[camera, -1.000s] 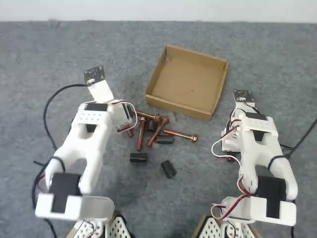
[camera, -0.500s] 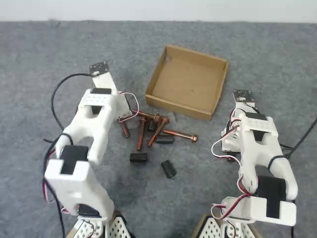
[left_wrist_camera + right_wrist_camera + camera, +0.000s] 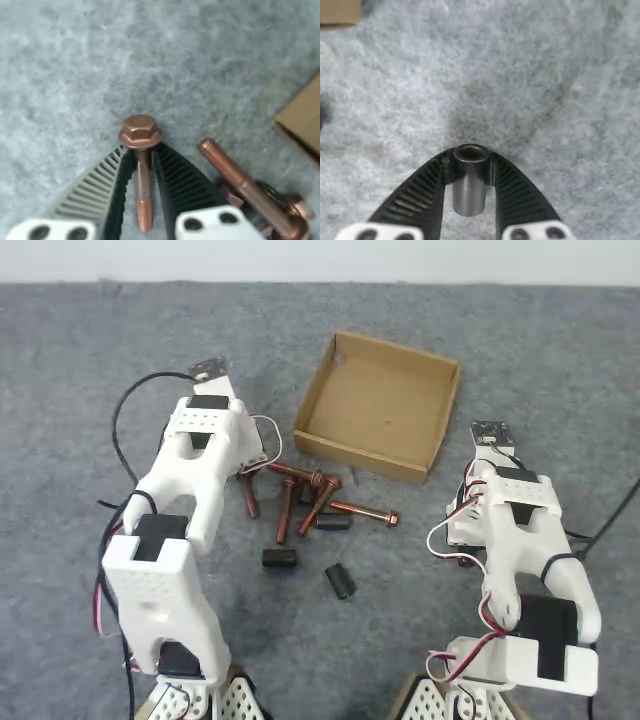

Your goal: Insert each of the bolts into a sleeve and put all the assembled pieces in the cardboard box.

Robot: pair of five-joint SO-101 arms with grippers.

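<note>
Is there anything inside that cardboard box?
The cardboard box shows just its bare brown floor with a tiny dark speck. The bolts and sleeves lie outside it. Its near wall may cover a thin strip of floor.

Bright, even, diffuse light from above. Short soft shadows under both arms on grey surface [image 3: 560,360]. Slight shade along inner walls of cardboard box [image 3: 378,405]. Dark soft shadow patch on surface just beyond sleeve [image 3: 469,192] held in right end effector [image 3: 470,157]. Dull sheen on bolt [image 3: 141,132] head.
</note>
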